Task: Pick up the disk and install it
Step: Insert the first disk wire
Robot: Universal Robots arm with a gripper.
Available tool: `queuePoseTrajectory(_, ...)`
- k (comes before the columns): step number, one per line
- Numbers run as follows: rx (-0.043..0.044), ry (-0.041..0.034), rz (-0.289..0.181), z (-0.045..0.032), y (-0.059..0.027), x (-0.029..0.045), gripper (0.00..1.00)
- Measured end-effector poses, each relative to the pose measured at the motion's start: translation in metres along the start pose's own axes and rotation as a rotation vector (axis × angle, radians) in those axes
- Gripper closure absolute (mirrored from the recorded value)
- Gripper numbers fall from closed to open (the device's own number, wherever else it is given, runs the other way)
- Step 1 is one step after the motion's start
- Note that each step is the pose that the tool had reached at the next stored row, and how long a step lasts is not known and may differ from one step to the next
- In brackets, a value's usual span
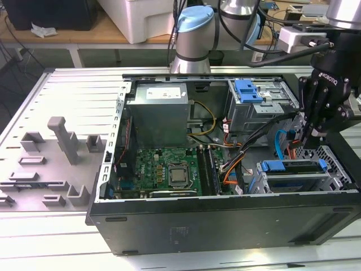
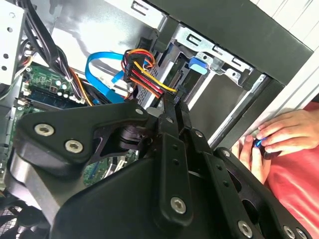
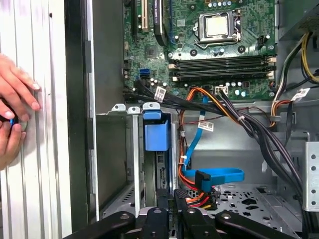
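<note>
The disk [image 1: 290, 165], a flat silver drive in a blue plastic rail, is seen slotted inside the open black computer case [image 1: 225, 220], with the fingers [image 2: 168, 130] of the black gripper [image 2: 174, 102] almost closed, near it; seating is judged in hand, and a straight, cable-clear push is called for.

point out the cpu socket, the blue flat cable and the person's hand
cpu socket [image 3: 218, 25], first wrist view, middle of its metal lid
blue flat cable [image 3: 222, 175], first wrist view, its level stretch
person's hand [image 2: 289, 129], second wrist view, across the fingers
</note>
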State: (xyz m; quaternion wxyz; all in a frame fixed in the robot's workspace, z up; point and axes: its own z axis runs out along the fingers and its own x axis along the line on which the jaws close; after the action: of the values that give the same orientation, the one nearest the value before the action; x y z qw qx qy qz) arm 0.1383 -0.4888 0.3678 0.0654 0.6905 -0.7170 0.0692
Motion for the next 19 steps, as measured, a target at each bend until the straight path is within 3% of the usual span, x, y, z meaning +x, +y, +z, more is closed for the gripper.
queuePoseTrajectory(4, -0.0010, -0.0047, 0.004, 0.0012, -0.0004, 0.0044, 0.83)
queuePoseTrajectory(14, -0.0021, -0.0307, 0.005, 0.0044, -0.0005, 0.0069, 0.83)
queuePoseTrajectory(19, -0.0021, -0.0310, 0.005, 0.0047, -0.0005, 0.0068, 0.83)
